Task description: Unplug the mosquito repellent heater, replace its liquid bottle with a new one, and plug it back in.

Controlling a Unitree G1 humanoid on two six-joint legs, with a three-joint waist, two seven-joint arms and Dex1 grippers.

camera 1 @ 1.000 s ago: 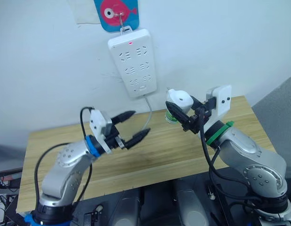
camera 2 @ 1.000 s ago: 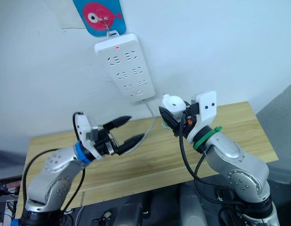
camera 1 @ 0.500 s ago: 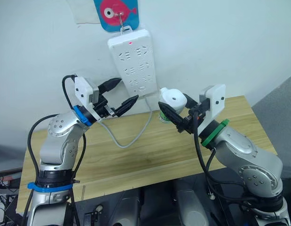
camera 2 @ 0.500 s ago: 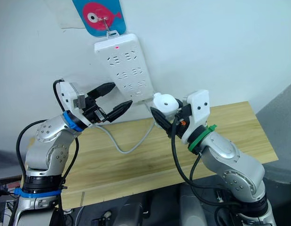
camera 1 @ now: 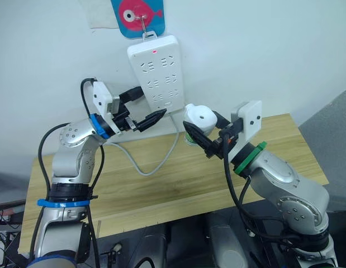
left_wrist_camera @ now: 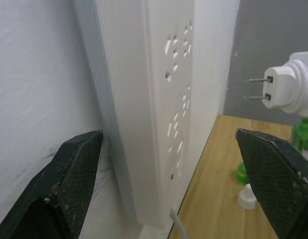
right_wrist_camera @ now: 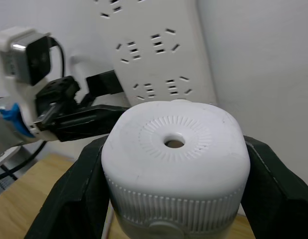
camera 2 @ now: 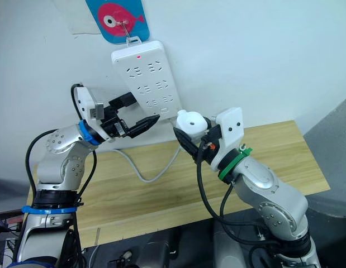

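We hold the mosquito repellent heater (camera 1: 198, 118) in our right gripper (camera 1: 203, 135), fingers clamped on either side of its white body; it sits in the air just below and to the right of the power strip (camera 1: 156, 72) on the wall, its two prongs turned toward the sockets, as the left wrist view shows. A green bottle hangs under the heater, so we judge the refill already fitted, though we cannot tell whether it is the new one. A second ago the heater hung further right, above the surface (camera 1: 161, 184); since then our right arm has carried it steadily left and up toward the strip. Our left gripper (camera 1: 143, 109) has risen slightly and moved across to the strip's left edge, fingers spread wide and holding nothing, one beside the strip's side and one in front of it; we read this as bracing the hanging strip so it does not swing. The strip's indicator light (camera 1: 154, 51) glows red. A small white cap (left_wrist_camera: 247, 197) and a green piece (left_wrist_camera: 242, 173) lie on the surface below. What remains, we think, is lining the prongs up with a free socket and pressing in; the strip hangs from a hook, so it may shift under the push.
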